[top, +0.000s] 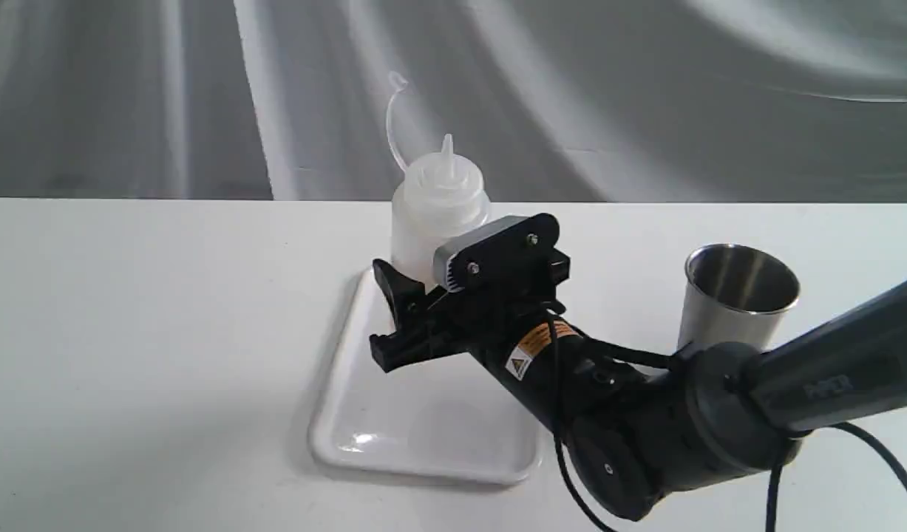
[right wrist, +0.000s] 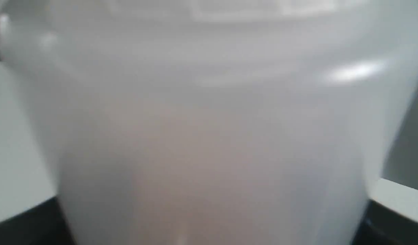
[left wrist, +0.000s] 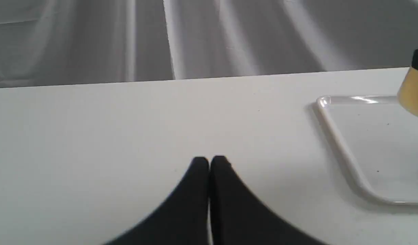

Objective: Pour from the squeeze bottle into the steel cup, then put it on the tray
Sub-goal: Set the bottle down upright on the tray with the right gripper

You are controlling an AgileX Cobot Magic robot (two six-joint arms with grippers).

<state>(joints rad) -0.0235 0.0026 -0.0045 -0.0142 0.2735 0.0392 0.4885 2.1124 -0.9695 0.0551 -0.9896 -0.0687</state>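
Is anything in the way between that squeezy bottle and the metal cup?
Nothing visible. The squeeze bottle, gripped by the right tool, is over the far end of the tray; only bare table lies between it and the steel cup.

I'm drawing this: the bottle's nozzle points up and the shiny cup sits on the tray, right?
No: the steel cup stands on the table, not on the tray, as the exterior view shows. The squeeze bottle does point its nozzle up.
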